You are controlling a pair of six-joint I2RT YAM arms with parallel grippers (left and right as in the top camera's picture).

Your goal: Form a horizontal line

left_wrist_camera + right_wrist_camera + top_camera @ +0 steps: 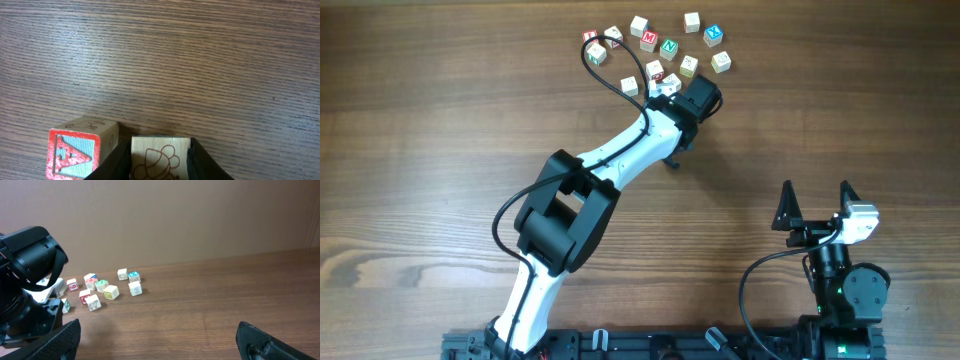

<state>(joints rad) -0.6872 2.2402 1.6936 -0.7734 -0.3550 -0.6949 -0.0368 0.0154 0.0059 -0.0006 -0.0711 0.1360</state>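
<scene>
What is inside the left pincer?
The left pincer grips a pale cube with a brown line drawing, beside the red A cube. Its fingers cover the cube's sides, and the lower part is out of view.

Left pincer (159,146) grips engraved cube (160,159); red-A cube (75,152) beside.

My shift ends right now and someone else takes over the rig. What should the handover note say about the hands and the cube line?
Left hand: shut on a picture cube, right beside the red-A cube. Its finger sits between the two, so they do not touch.
Right hand: open, empty, parked away from the cubes.
Loose cubes: scattered at the far side of the table.
Done: the line is barely begun, just the A cube plus this one, not yet released.
Left: set it against the A cube, then probably add the loose cubes one by one in a straight row.
</scene>
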